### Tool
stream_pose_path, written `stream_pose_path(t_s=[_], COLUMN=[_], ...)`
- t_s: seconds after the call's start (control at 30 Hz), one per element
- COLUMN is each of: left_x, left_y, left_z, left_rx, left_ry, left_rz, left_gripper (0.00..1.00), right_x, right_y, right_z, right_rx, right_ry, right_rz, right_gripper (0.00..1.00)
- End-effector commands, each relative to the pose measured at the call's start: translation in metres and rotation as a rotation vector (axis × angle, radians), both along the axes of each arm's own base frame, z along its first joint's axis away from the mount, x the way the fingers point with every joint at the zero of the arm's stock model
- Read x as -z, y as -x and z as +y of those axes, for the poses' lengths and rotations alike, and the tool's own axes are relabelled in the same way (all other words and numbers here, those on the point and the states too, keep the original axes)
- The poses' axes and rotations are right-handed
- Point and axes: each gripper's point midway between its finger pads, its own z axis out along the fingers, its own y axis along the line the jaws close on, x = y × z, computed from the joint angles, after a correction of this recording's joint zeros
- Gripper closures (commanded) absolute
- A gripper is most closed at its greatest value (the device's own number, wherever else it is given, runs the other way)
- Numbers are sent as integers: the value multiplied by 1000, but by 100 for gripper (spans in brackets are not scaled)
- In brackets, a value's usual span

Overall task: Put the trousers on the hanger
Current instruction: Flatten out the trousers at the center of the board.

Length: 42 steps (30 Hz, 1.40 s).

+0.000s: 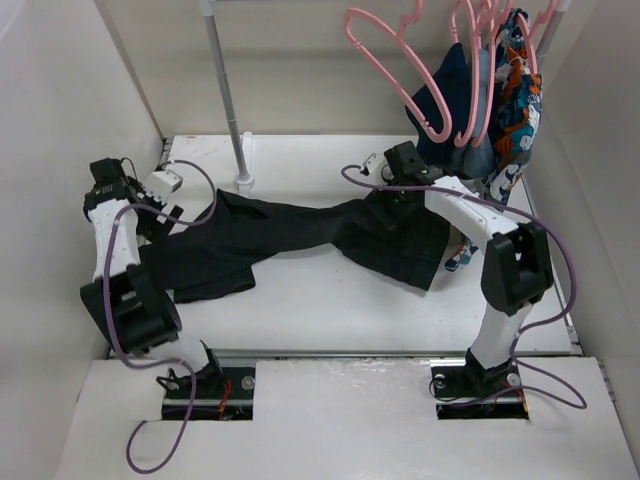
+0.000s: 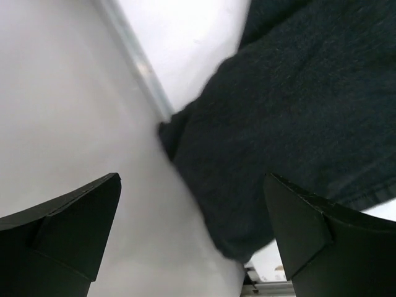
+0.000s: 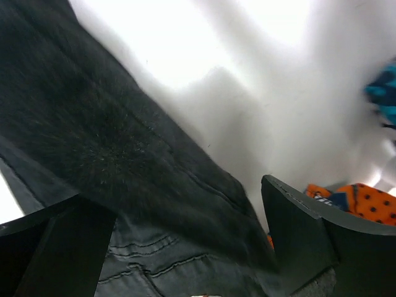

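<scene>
Top external view: trousers (image 1: 290,232) lie spread across table (image 1: 330,305), hanger (image 1: 349,30) overhead.

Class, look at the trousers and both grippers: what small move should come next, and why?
Probably lower the right gripper and close on the trousers. They lie on the table, both grippers are open and hold nothing, and the right one hangs just over their wide end; the left gripper is at the leg end.
</scene>
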Motion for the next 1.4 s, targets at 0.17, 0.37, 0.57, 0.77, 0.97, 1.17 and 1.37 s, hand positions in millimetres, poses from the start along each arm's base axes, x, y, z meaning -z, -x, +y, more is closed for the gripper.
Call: stream_pose_path(t_s=[0.17, 0.37, 0.57, 0.77, 0.97, 1.17, 1.37], left_x=[100, 141, 143, 47, -58, 1, 105], left_y=[9, 11, -4, -61, -62, 4, 147], left_z=[18, 34, 36, 62, 42, 6, -5], left_rx=[128, 119, 29, -127, -129, 82, 236], left_ry=[-33, -68, -31, -149, -277, -322, -353], left_rz=[289, 401, 362, -36, -364, -114, 512], left_gripper=[0, 3, 100, 100, 100, 98, 65], right_x=[6, 21, 5, -109, -236, -180, -56], right_y=[0, 10, -1, -34, -5, 59, 127], right_z=[6, 9, -12, -38, -80, -64, -28], right_rx=[-149, -176, -53, 152, 431, 403, 496], right_ry=[-14, -28, 14, 80, 46, -4, -183], right_rz=[85, 133, 82, -274, -713, -708, -326], right_gripper=[0, 11, 100, 100, 100, 97, 48])
